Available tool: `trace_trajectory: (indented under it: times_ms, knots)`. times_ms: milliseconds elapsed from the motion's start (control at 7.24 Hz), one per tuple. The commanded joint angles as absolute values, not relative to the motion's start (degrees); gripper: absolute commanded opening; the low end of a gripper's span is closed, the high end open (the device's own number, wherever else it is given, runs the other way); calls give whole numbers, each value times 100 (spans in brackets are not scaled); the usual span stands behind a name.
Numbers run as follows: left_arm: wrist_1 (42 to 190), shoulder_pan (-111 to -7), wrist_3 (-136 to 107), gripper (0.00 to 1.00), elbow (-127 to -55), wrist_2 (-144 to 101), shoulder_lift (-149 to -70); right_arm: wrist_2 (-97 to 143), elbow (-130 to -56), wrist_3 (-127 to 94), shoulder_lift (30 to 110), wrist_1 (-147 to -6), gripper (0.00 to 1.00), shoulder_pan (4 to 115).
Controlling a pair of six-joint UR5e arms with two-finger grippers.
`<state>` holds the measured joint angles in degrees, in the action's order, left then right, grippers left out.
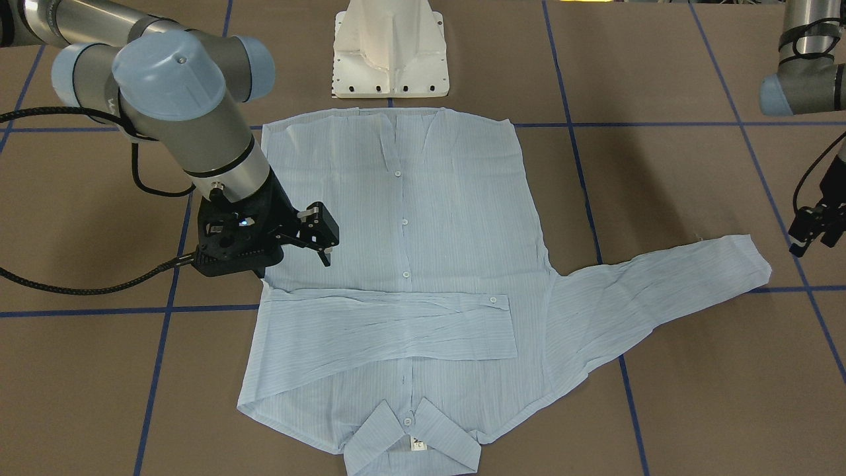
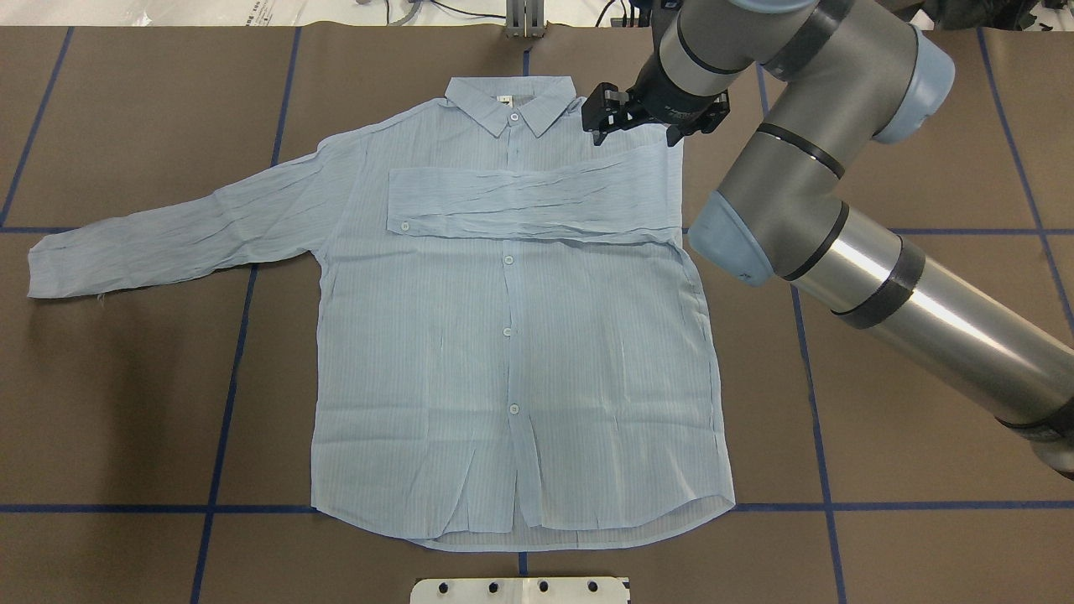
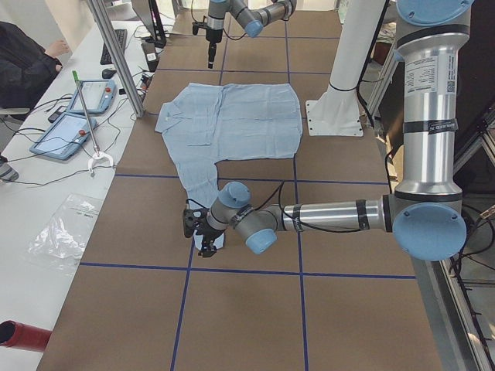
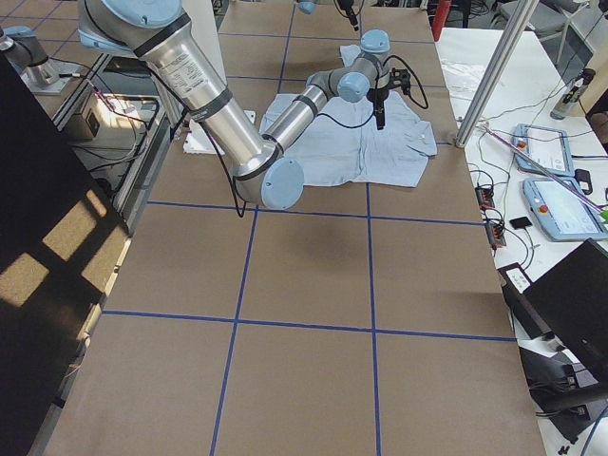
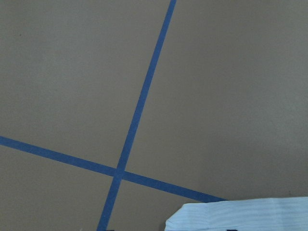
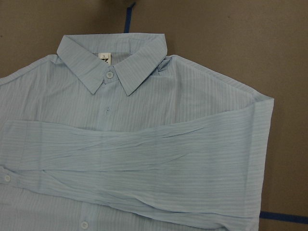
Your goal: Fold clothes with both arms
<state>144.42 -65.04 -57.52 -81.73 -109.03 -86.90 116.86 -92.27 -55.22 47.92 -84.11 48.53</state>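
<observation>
The shirt (image 2: 503, 335) lies flat on the brown tabletop (image 2: 881, 419), front side up and buttoned. Its collar (image 2: 512, 101) is at the far side from the robot and its hem is near the white base (image 1: 390, 53). One sleeve (image 2: 537, 197) is folded across the chest. The other sleeve (image 2: 185, 235) lies stretched out to the robot's left. The right end effector (image 2: 633, 134) hangs above the shirt's right shoulder, beside the collar, with its fingers wide apart and holding nothing. The left end effector (image 1: 814, 238) hangs just beyond the cuff (image 5: 240, 216) of the stretched sleeve; its fingers seem apart and empty. Blue tape lines (image 2: 243, 335) cross the tabletop.
</observation>
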Motion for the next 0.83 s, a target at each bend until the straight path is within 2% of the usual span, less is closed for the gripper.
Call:
trace_trajectory:
  times_ms: [0, 691]
  knots:
    - [14502, -6065, -5704, 74, -7823, -10565, -8981, 11725, -9281, -5484, 4843, -8429, 100, 4878]
    - [14502, -5915, -5239, 63, -7743, -10564, -8930, 11707, -9281, -5493, 4816, -8411, 100, 4878]
